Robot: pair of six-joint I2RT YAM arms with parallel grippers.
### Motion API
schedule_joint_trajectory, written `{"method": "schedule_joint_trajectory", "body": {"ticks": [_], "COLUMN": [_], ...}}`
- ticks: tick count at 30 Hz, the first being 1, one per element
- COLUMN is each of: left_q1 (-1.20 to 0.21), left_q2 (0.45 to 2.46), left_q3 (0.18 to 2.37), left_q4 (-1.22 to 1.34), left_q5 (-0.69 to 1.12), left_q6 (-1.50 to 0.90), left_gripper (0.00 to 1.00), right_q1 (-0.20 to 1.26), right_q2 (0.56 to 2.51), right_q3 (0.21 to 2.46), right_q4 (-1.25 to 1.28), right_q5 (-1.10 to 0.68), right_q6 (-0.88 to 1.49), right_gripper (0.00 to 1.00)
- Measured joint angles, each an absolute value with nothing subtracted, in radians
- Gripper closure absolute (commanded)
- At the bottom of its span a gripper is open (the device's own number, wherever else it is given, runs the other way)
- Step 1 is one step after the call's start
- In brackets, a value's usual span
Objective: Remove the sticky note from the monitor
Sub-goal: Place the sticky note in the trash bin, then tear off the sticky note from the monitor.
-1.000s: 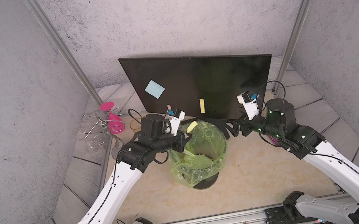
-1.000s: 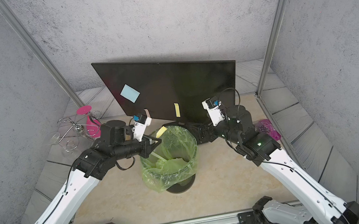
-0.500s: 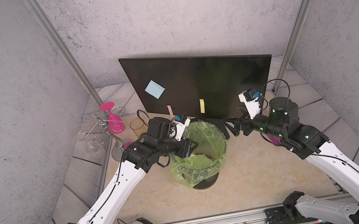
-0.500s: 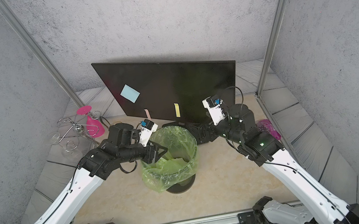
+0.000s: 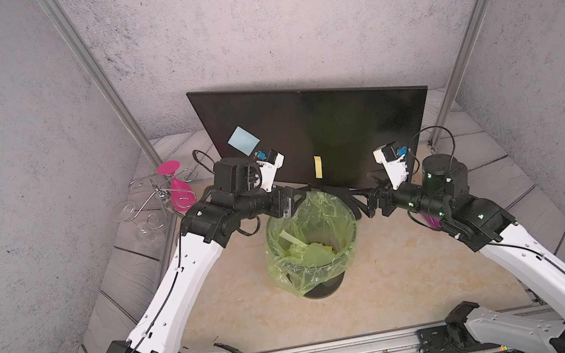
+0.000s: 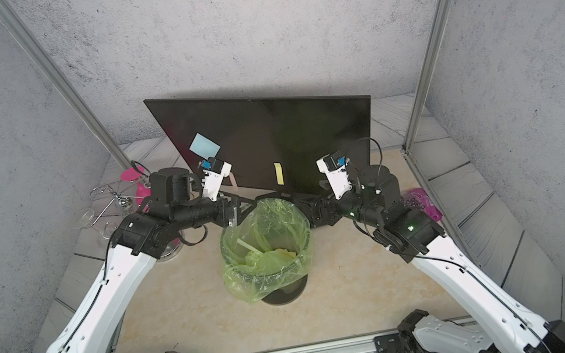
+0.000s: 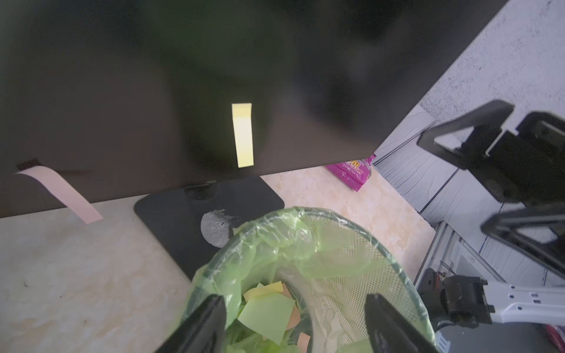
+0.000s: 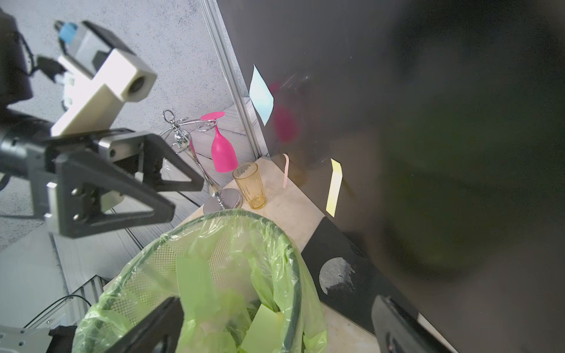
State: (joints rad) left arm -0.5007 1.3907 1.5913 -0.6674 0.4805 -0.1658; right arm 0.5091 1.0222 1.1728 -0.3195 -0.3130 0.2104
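The left hand (image 7: 293,311), fingers apart and empty, hovers over the green-lined bin (image 5: 350,228). Behind it on the worktop (image 5: 407,281) stands the monitor (image 5: 342,124), bearing a blue sticky note (image 5: 243,140), a pink note (image 7: 61,192) and a yellow note (image 5: 318,166). The right hand (image 8: 275,305) is spread wide, empty, at the bin's rim.

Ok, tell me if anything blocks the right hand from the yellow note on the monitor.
Nothing visible does. The right hand is open and faces the yellow note low on the monitor, with open air between. The bin sits below that line, and the left hand is off to the side over its rim.
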Motion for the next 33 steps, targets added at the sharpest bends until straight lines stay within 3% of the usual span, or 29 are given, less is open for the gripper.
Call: {"method": "schedule_joint_trajectory", "body": {"ticks": [10,33], "left_q1": [-0.495,-0.529], "left_q2": [1.601,1.808], "left_q3": [1.615,1.633], "left_q4": [-0.491,-0.240], "left_q5": [0.500,0.481], "left_q6": [-0.223,-0.270], "left_gripper": [0.28,0.44], "right_q1": [0.509,0.509], "right_q2": [1.013,1.006], "right_q3": [1.168,1.155], "right_q4": [-0.318,-0.317], "right_q5": [-0.313,-0.313], "right_q6": [0.214,0.213], "right_gripper": [0.01,0.01]}}
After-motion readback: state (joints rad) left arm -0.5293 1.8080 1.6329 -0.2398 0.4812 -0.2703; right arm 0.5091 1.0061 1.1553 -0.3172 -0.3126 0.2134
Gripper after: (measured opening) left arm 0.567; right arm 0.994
